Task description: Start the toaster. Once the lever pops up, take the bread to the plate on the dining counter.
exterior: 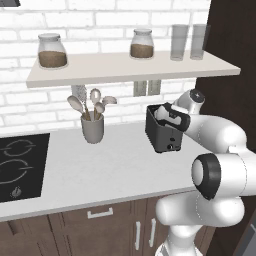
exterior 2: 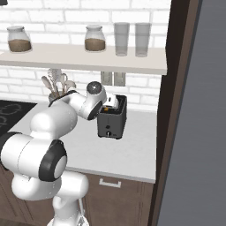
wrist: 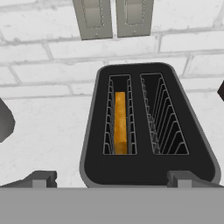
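Above the toaster (wrist: 148, 127), the gripper (wrist: 111, 178) hangs with fingers spread wide, the bread (wrist: 120, 122) in the left slot.

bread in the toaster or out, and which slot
In. The bread sits down inside the left slot of the toaster in the hand view; the right slot is empty.

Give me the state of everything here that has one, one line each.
toaster: upright on the worktop, claw above it.
bread: sunk in the left slot; right slot empty.
claw: open, holding nothing.
jars: lidded, part full.
glasses: upright, empty.
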